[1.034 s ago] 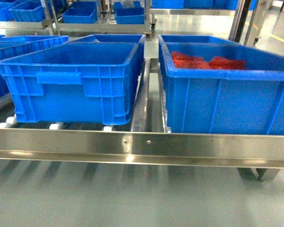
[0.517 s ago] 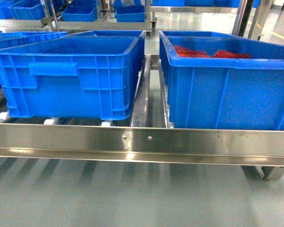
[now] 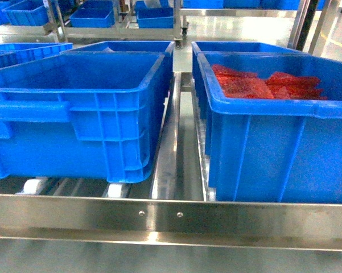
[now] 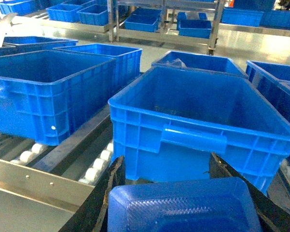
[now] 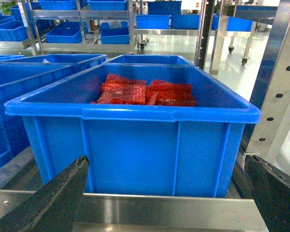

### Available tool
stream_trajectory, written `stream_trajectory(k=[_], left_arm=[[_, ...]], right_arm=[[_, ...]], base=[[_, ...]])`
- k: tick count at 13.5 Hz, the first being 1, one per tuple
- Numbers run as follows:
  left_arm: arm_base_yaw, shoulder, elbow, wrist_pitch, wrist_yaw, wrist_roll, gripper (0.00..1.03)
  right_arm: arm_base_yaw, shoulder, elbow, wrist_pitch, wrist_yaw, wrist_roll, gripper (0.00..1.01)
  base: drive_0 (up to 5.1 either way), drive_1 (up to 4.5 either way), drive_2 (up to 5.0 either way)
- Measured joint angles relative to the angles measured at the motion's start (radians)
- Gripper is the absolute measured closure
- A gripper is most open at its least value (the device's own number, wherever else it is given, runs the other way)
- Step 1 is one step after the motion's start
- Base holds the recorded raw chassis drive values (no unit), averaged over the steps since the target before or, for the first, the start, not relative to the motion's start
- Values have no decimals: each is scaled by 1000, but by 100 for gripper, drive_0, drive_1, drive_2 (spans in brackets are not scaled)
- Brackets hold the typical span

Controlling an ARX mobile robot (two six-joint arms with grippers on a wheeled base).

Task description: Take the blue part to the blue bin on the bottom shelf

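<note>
As the view nears, blue bin (image 3: 74, 114) (front-left) looms larger.

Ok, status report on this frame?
Left gripper shut on blue part. Right gripper open, empty. Blue bin dead ahead, nothing blocking it.

Warehouse or factory floor: blue plastic crates (image 3: 91, 108) on roller rack with steel rails (image 3: 171, 219), more metal shelving (image 5: 87, 29) behind, glossy grey floor (image 5: 173, 43).
</note>
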Motion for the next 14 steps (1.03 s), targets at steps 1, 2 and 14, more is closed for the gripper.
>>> stream_trajectory(k=[1,2,14], left_arm=[[0,2,0,1,0,0,59],[-1,1,0,1,0,0,59],[0,2,0,1,1,0,59]], right_arm=[[0,0,0,0,0,0,3],[0,0,0,2,0,0,3],[0,0,0,0,0,0,3]], base=[[-17,393,-426],[-17,393,-426],[8,417,-401]])
